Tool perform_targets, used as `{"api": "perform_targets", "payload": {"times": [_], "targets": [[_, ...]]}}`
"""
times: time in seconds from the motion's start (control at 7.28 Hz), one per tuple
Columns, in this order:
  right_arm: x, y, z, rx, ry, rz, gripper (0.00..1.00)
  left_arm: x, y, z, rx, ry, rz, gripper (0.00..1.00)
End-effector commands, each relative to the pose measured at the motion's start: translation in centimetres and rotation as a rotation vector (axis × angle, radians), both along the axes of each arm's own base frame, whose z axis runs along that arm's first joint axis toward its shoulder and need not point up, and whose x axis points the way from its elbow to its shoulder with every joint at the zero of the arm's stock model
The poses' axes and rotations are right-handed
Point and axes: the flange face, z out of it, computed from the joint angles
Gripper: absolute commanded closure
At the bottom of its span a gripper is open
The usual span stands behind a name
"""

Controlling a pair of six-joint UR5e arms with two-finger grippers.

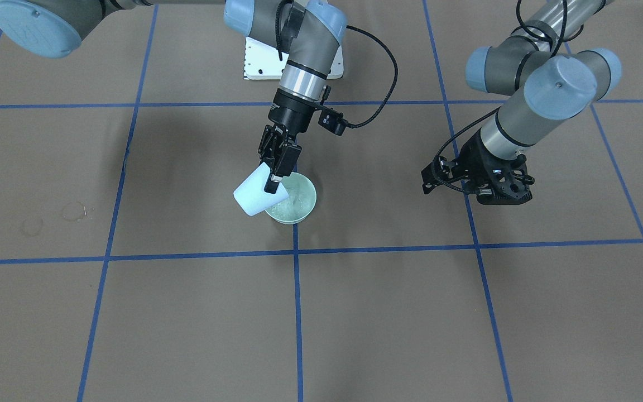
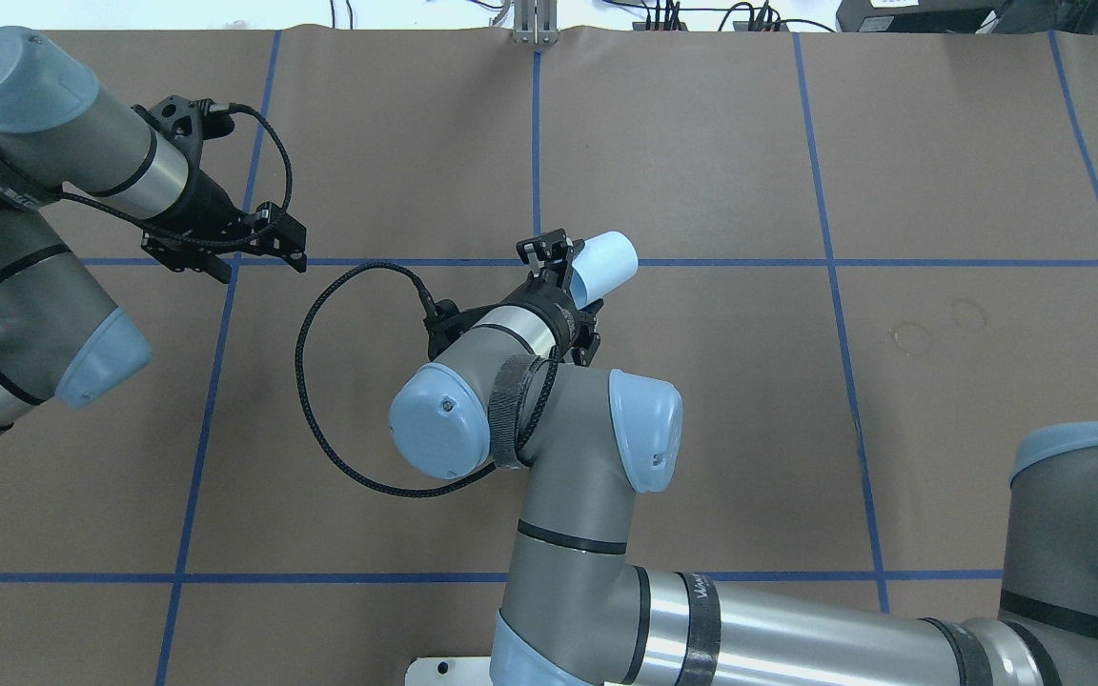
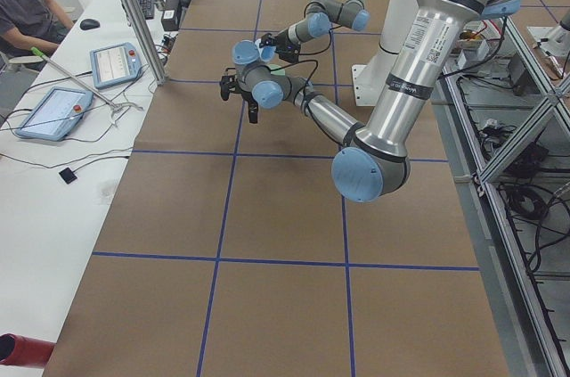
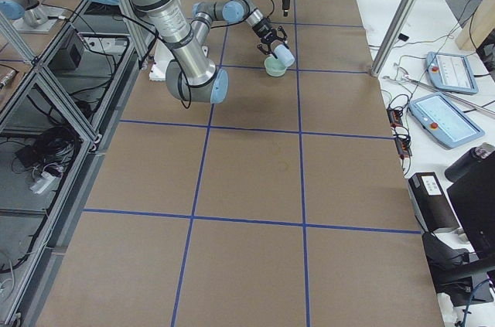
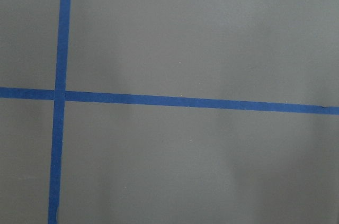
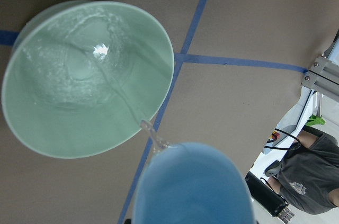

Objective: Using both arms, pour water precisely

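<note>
Pale-blue cup (image 1: 252, 198) sits clamped in your right gripper (image 1: 273, 180), streaming water (image 6: 74, 70) into the green bowl (image 1: 311, 201) — tip further and the stream could overshoot the rim. Your left gripper (image 1: 497, 187) hangs apart; wide open.

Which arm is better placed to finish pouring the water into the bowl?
Right. Its fingers hold the tilted cup over the bowl, and water runs in. The left arm stands far aside and carries nothing.

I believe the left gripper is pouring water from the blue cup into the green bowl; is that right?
No, the right gripper is pouring water from the blue cup into the green bowl; the overhead exterior view shows which arm.
</note>
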Motion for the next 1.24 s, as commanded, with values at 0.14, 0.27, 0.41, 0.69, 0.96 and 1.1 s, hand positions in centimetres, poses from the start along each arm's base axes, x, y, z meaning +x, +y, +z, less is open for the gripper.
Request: {"api": "perform_targets", "payload": {"times": [0.14,0.27,0.41,0.69,0.96,1.1], "targets": [[3.4,-0.3,-1.7,-0.013,-0.125,0.051,1.0,0.0,0.0,-0.1,0.001,0.001,0.0,0.01],[5.4,-0.5,-0.6,-0.067,-0.198,0.092,1.0,0.0,0.0,-0.1,0.001,0.001,0.0,0.01],[6.8,-0.7,-0.7,-0.108,-0.281,0.141,1.0,0.0,0.0,-0.2,0.002,0.002,0.0,0.01],[10.1,-2.2,2.6,-0.247,-0.592,0.278,1.0,0.0,0.0,-0.4,0.006,0.004,-0.001,0.01],[15.3,-2.8,10.3,-0.285,-0.79,0.305,1.0,-0.1,0.1,-0.5,0.006,0.005,-0.002,0.01],[19.2,-4.3,10.8,-0.376,-0.858,0.339,1.0,0.0,0.0,-0.6,0.006,0.006,-0.003,0.01]]}}
